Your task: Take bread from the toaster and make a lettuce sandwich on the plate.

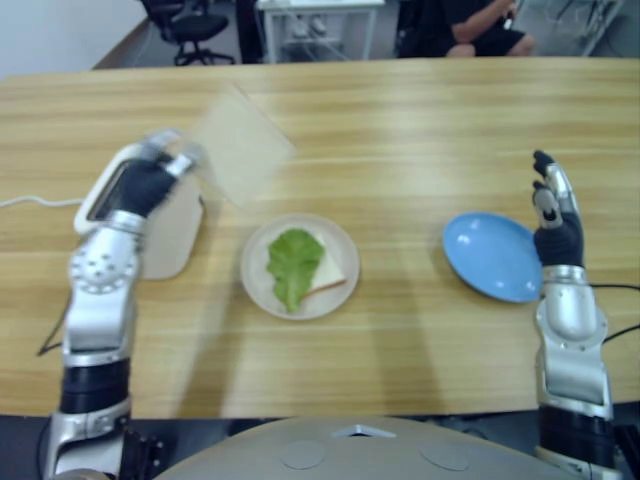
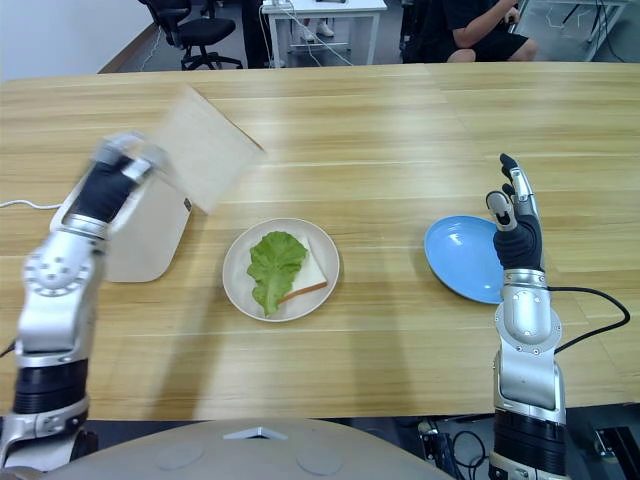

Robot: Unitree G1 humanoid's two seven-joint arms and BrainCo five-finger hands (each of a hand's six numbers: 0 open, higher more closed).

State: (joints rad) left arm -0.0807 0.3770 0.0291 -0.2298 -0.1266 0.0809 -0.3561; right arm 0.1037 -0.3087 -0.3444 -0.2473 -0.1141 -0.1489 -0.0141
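A bread slice (image 2: 205, 148) is gripped in the left hand (image 2: 112, 183) above the toaster (image 2: 145, 242). The plate (image 2: 231, 277), lettuce (image 2: 268, 268) laid on it, is seen right of that hand. The right hand (image 2: 517, 225) is held open, empty.

Light wooden table (image 1: 400, 110), plank seams running left to right, spans the frame edge to edge. A blue dish (image 1: 490, 255) sits on it right of centre at mid-height, and a thin white cable (image 1: 28, 201) lies on the top at the far left edge, also mid-height, running out of frame. Behind the table's far edge, along the top of the frame: black office chair (image 1: 190, 25) on castors at upper left on grey floor, white desk (image 2: 330, 8) with a lower shelf at top centre, white wall in the upper-left corner.
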